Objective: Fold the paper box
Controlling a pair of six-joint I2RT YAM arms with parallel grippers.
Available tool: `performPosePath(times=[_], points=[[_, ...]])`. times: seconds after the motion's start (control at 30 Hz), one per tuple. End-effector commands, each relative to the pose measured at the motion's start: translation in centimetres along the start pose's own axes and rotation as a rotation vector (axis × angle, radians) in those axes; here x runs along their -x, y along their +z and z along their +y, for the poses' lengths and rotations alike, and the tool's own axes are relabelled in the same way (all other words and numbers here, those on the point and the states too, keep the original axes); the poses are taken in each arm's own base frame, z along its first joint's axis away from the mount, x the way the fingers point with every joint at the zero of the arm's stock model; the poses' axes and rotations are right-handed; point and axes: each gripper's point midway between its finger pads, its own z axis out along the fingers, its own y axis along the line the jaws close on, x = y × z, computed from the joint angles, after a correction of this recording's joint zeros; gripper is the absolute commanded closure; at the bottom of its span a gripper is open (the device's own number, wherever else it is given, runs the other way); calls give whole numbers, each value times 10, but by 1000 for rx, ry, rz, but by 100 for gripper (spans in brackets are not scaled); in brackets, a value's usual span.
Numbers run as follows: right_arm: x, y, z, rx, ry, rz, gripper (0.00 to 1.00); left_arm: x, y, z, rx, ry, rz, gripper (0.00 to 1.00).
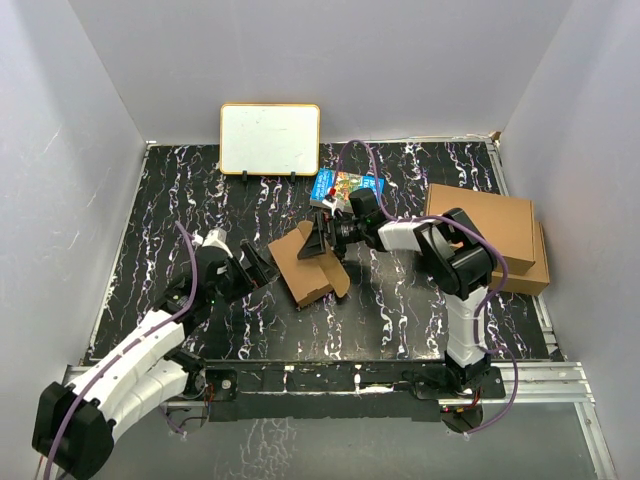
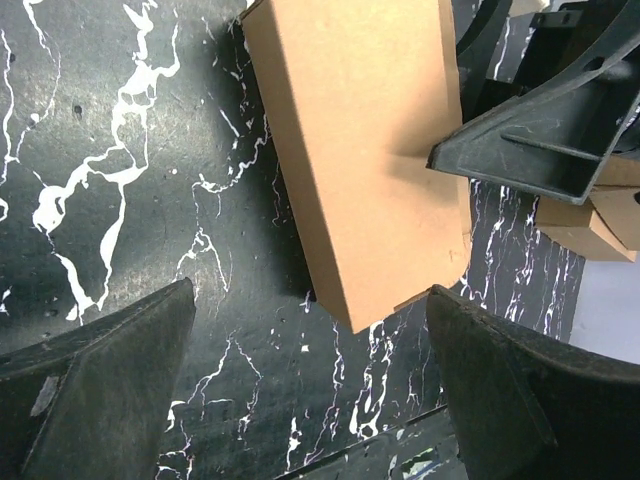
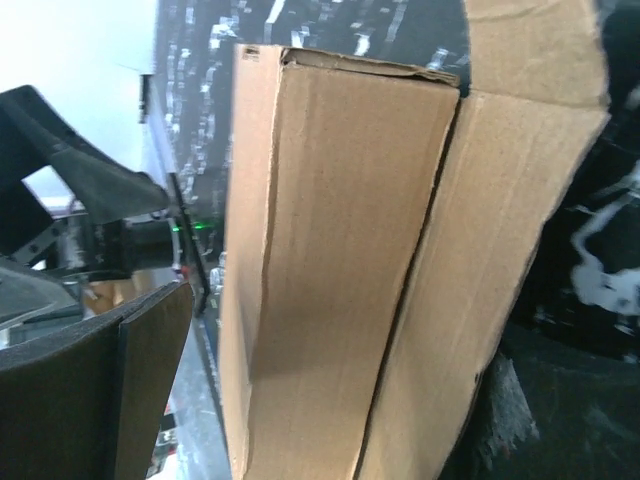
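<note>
One view alone, overhead, shows the whiteboard [image 1: 270, 138] behind the paper box [image 1: 305, 268].

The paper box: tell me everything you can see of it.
The paper box is plain brown cardboard, partly folded: a long rectangular body with loose flaps sticking out at its sides. It lies slantwise on the black marbled table, near the middle. The right claw straddles its far end, jaws spread, with a gap showing at one finger. The left claw stands open just short of it, not touching.
</note>
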Motion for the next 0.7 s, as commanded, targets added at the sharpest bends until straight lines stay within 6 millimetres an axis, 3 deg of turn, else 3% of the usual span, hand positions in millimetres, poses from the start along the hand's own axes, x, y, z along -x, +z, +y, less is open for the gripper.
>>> performPosePath(times=[0.0,0.2,0.37,0.47,0.53,0.57,0.67], points=[[27,-18,-6,-131,-168,-67,1,1,5,-6,-22,-10,9,4],[61,-64,-14,-289,-403,-159,1,0,7,-3,-23,-13,1,5],[68,-93,16,-322,-685,-183,2,-1,14,-4,-39,-20,-2,9],[54,-98,17,-314,-743,-169,23,3,22,-13,-62,-18,3,9],[40,-96,9,-303,-726,-144,53,4,30,-20,-85,-16,14,9],[34,-94,5,-296,-713,-131,63,4,34,-22,-89,-16,21,9],[14,-86,-4,-260,-660,-79,83,6,49,-26,-81,-12,44,9]])
